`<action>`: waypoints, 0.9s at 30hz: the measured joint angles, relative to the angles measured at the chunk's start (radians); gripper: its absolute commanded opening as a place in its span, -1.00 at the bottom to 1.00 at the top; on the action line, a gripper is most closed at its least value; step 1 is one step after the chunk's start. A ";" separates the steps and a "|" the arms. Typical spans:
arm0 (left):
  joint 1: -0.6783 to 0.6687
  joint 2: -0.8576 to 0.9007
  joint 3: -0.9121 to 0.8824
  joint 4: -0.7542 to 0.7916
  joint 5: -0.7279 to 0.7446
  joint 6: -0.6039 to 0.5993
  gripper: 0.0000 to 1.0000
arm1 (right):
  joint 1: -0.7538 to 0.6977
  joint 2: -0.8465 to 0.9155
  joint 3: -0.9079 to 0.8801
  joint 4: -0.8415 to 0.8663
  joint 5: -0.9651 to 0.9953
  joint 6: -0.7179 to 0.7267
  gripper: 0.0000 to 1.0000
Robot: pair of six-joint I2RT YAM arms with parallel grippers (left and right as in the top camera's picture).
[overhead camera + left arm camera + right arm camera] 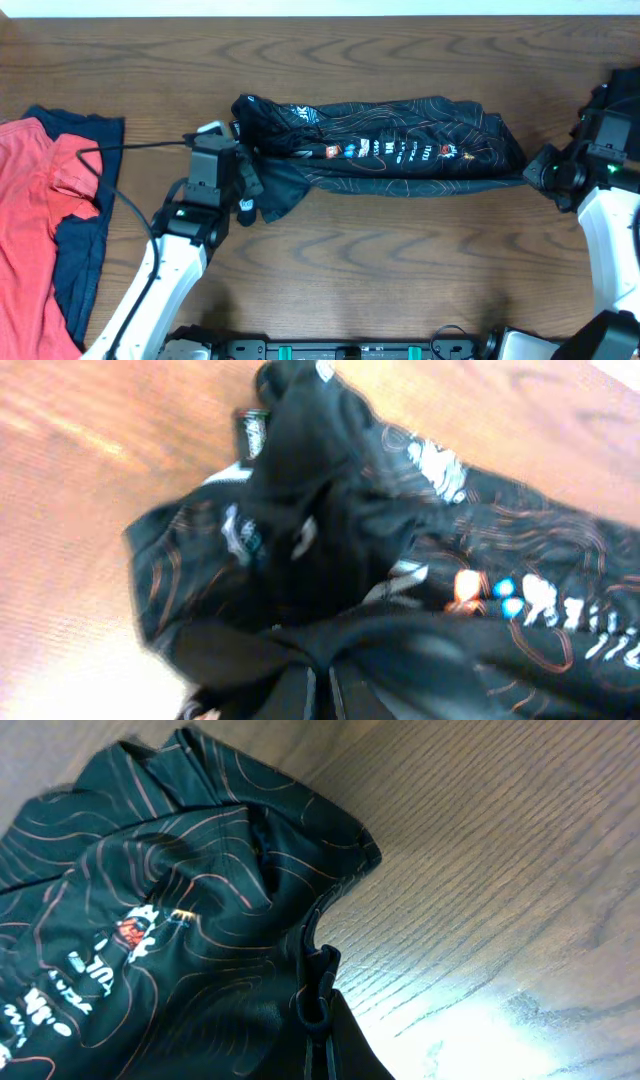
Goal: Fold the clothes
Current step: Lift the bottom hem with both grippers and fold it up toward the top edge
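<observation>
Mid-table: black jersey (400,150) drawn out in a long bunched band, logos facing up. Left gripper (247,183) pinches its left end, jaws pressed together on gathered cloth. Right gripper (537,172) pinches the right end likewise. Red top (30,190) lies over navy top (85,265) at the wooden table (400,290) left edge, well apart from the jersey.

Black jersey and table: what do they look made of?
The black jersey looks like thin synthetic knit, likely polyester: slight sheen, soft creases, printed wavy lines. The table is wood or wood-look laminate, unclear which: dark grain, smooth glare patch.
</observation>
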 measured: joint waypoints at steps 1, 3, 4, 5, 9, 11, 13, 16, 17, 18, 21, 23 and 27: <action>0.000 0.015 0.006 0.015 0.005 0.003 -0.88 | 0.000 0.016 0.000 0.007 0.001 0.000 -0.97; 0.000 0.038 0.019 0.036 0.008 0.006 -0.88 | 0.000 0.043 0.000 0.021 0.002 -0.002 -0.97; 0.000 0.048 0.028 0.046 0.009 0.008 -0.88 | 0.000 0.058 0.000 0.035 0.003 -0.004 -0.97; 0.000 0.058 0.035 0.061 0.010 0.011 -0.88 | 0.000 0.069 0.000 0.048 0.003 -0.004 -0.98; 0.007 0.094 0.053 0.105 0.010 0.018 -0.87 | 0.005 0.103 0.003 0.095 0.003 -0.007 -0.98; 0.015 0.108 0.053 0.121 0.009 0.018 -0.88 | 0.016 0.117 0.014 0.121 0.003 -0.011 -0.98; 0.022 0.119 0.053 0.138 0.008 0.018 -0.88 | 0.030 0.122 0.028 0.142 0.002 -0.014 -0.98; 0.030 0.121 0.053 0.162 0.005 0.018 -0.87 | 0.053 0.123 0.064 0.158 0.003 -0.014 -0.98; 0.033 0.121 0.053 0.169 0.004 0.018 -0.88 | 0.060 0.123 0.079 0.162 0.001 -0.014 -0.98; 0.036 0.121 0.053 0.171 0.002 0.018 -0.88 | 0.067 0.124 0.094 0.169 0.003 -0.014 -0.98; 0.043 0.121 0.053 0.174 -0.010 0.018 -0.88 | 0.084 0.134 0.135 0.183 0.003 -0.014 -0.97; 0.050 0.121 0.053 0.182 -0.020 0.018 -0.88 | 0.099 0.159 0.159 0.196 0.003 -0.014 -0.98; 0.060 0.134 0.053 0.205 -0.029 0.018 -0.88 | 0.124 0.229 0.181 0.210 0.003 -0.014 -0.97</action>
